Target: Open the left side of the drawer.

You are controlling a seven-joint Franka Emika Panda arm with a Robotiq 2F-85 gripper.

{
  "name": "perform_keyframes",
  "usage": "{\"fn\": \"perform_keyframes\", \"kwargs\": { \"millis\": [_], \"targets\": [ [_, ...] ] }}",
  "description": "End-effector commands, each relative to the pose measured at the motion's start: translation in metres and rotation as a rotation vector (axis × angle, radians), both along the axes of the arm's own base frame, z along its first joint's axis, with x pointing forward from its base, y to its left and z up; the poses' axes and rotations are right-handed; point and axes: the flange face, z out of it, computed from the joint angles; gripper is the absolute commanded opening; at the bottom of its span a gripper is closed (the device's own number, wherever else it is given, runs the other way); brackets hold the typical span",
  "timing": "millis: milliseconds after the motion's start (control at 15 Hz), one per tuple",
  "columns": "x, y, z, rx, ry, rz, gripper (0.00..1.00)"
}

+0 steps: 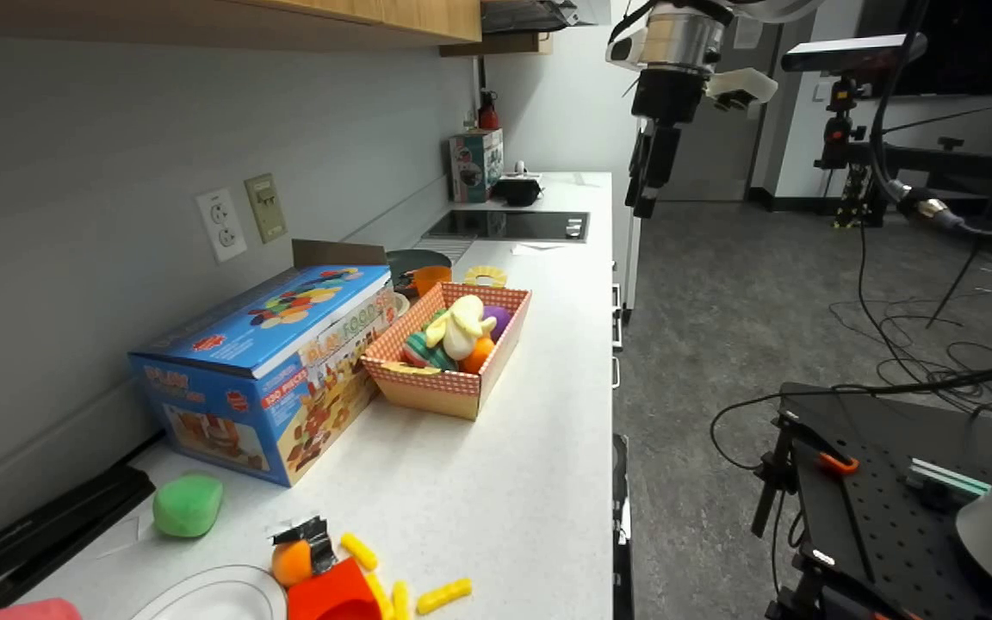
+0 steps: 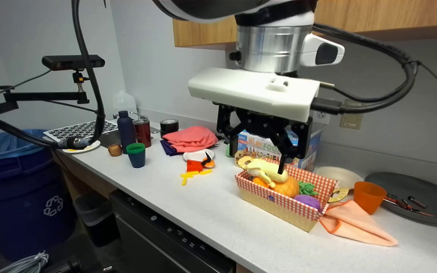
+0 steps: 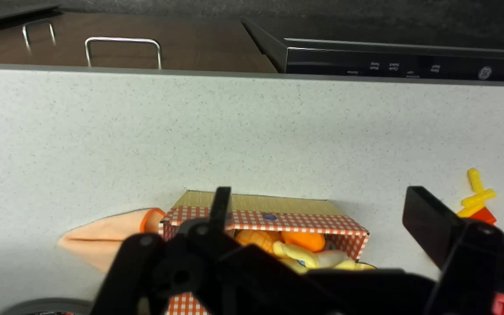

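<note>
A: How is that black two-fingered gripper (image 2: 257, 161) standing?

B: It's hanging from the white and silver arm (image 2: 273, 45), higher than the long, speckled white countertop (image 3: 278, 131). Its dark, blocky fingers (image 3: 431, 227) are standing wide apart, and a broad gap is showing between them in the wrist view.

A: What is showing through that gap?

B: A rectangular tan, red-and-white checked basket (image 3: 256, 203). It's resting on the countertop and holding colourful toy fruit (image 3: 303, 240). In an exterior view the basket (image 1: 427, 396) is standing well apart from the gripper.

A: And the flat brown drawer front (image 3: 199, 43)?

B: It's lying past the countertop's front edge and lower down, toward the upper left of the wrist view, well apart from both fingertips. A slim, bent silver handle (image 3: 123, 40) is jutting from it, and another silver handle is showing farther left. Which one is marking the left side, I'm not managing to tell.

A: What is sitting beside it?

B: A glossy black appliance panel (image 3: 322, 61) is bordering it on the right in that same view. In an exterior view, silver handles (image 1: 618, 334) are lining up under the countertop's edge, with the gripper hanging above and apart from them.
</note>
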Motion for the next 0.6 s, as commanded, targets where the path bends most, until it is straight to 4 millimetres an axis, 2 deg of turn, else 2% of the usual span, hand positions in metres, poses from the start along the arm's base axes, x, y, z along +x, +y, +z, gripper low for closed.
{"fn": "perform_keyframes", "kwargs": {
  "millis": [0,533],
  "targets": [
    [0.000,0.000,0.000,0.000,0.001,0.000,1.00],
    [0.008,0.047,0.078,-0.028,-0.170,0.107,1.00]
  ]
}}
